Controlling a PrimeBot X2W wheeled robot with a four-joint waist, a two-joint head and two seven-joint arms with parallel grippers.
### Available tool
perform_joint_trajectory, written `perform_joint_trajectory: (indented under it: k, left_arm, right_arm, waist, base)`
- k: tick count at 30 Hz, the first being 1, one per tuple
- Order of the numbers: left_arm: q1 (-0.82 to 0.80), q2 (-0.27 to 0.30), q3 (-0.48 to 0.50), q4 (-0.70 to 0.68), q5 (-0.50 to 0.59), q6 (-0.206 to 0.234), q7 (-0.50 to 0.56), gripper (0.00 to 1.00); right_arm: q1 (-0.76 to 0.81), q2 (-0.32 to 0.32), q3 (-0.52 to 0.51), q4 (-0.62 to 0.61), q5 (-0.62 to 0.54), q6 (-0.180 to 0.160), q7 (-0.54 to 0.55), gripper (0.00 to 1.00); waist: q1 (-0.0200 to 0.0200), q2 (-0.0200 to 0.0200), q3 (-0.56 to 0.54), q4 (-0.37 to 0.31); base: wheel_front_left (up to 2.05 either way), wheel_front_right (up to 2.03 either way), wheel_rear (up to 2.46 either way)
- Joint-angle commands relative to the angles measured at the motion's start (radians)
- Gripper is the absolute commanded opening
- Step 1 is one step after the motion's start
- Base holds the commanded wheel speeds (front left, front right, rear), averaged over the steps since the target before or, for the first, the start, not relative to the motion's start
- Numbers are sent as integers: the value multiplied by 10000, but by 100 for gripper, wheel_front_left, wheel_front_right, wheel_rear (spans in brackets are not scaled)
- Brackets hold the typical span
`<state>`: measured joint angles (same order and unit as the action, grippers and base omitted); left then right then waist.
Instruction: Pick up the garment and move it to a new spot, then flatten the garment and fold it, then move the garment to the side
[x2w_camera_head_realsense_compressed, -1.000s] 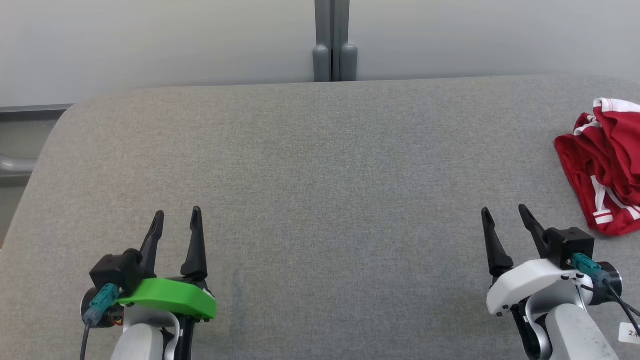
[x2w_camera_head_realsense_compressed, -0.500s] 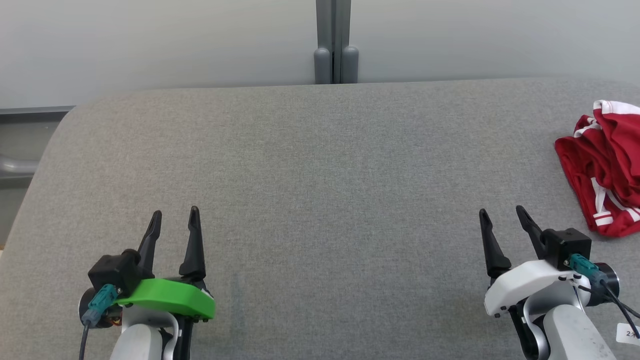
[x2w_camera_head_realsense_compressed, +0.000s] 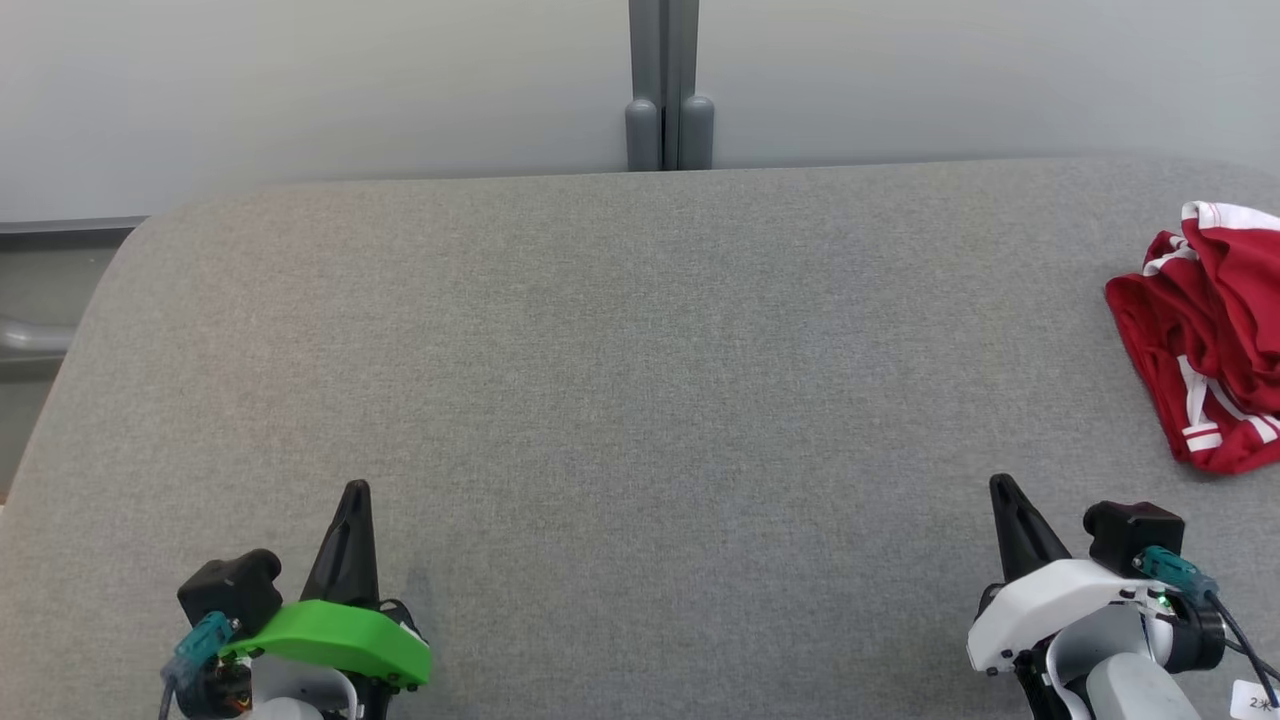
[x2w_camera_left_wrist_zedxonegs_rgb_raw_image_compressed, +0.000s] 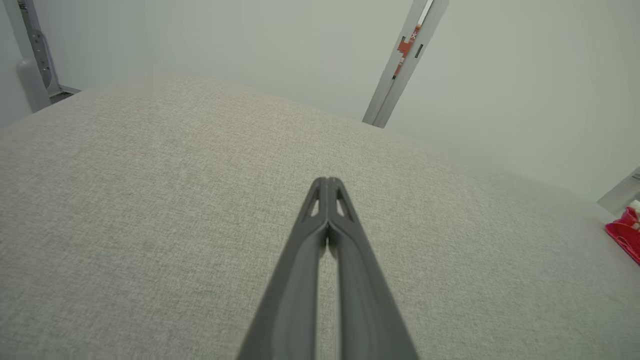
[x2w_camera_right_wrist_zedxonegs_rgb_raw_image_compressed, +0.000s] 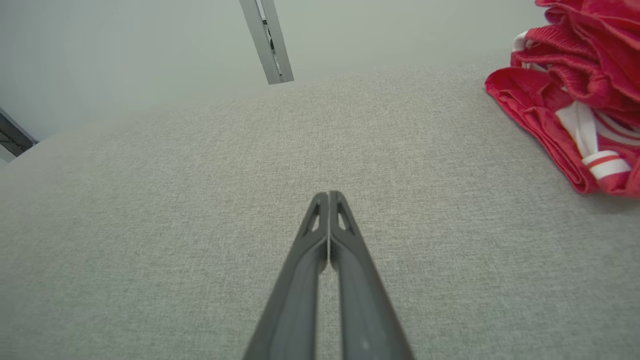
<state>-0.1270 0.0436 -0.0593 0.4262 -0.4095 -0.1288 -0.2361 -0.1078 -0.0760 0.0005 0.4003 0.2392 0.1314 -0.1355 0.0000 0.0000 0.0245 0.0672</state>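
Note:
The garment (x2w_camera_head_realsense_compressed: 1205, 330) is red with white stripes and lies folded at the right edge of the grey table (x2w_camera_head_realsense_compressed: 640, 360); part of it runs out of the head view. It also lies at the upper right of the right wrist view, garment (x2w_camera_right_wrist_zedxonegs_rgb_raw_image_compressed: 575, 95), and as a red sliver at the far right of the left wrist view, garment (x2w_camera_left_wrist_zedxonegs_rgb_raw_image_compressed: 625, 235). My left gripper (x2w_camera_head_realsense_compressed: 355, 487) is shut and empty near the table's front left. My right gripper (x2w_camera_head_realsense_compressed: 1000, 482) is shut and empty at the front right, short of the garment. Both pairs of fingers press together, left gripper (x2w_camera_left_wrist_zedxonegs_rgb_raw_image_compressed: 327, 181) and right gripper (x2w_camera_right_wrist_zedxonegs_rgb_raw_image_compressed: 328, 195).
A pale wall with a grey vertical post (x2w_camera_head_realsense_compressed: 668, 85) stands behind the table. The table's left end is rounded, with a dark gap (x2w_camera_head_realsense_compressed: 40, 330) beyond it.
Both grippers have gone from open to shut and have drawn back toward the table's front edge. The garment has not moved.

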Motion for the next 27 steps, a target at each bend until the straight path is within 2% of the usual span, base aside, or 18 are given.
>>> perform_joint_trajectory:
  k: [1, 27]
  left_arm:
    - [-163, 19, 119, -237, -485, -2, 103, 0]
    - [-50, 41, 648, -777, -4244, -9, 1207, 0]
  right_arm:
    - [-190, -39, -86, -221, 517, -1, 92, 0]
    - [-108, 56, -399, -720, 4835, -4, 839, 0]
  waist:
    - [0, 0, -3, -10]
    - [0, 0, -48, -153]
  base:
    - [0, 0, 0]
    - [0, 0, 0]
